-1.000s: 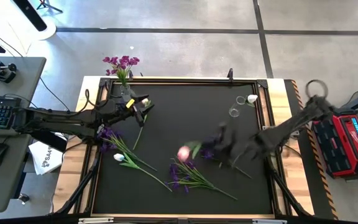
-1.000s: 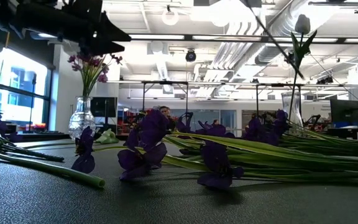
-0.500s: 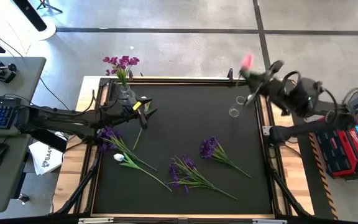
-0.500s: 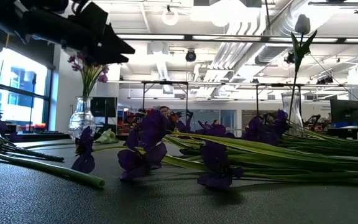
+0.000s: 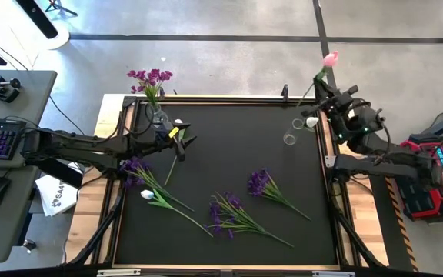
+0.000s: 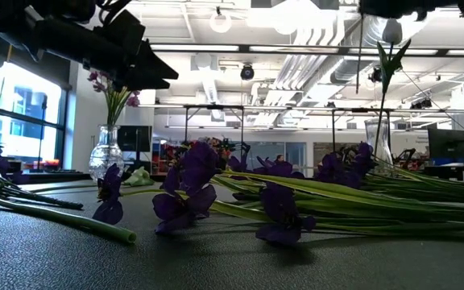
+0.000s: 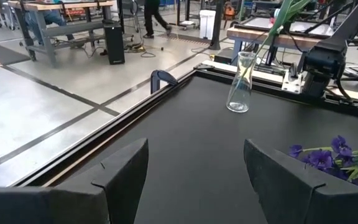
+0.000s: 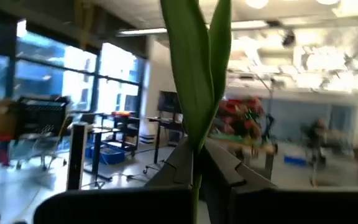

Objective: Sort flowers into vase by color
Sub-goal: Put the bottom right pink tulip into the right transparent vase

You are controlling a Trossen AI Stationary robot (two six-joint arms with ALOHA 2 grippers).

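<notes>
Near edge of counter: purple flowers lie unmoved, with a white bud beside the left cluster.

Mid: left hand hangs open and empty over the counter's left side, drifted slightly forward in the last second.

Far right: right hand, clamped on the pink tulip, has swung from mid-counter up to the far right corner. Stem now stands nearly upright just over the clear vase, which holds a white bud.

Judgement: pink joins white there; lowering the stem remains. Purple vase far left already stocked.
</notes>
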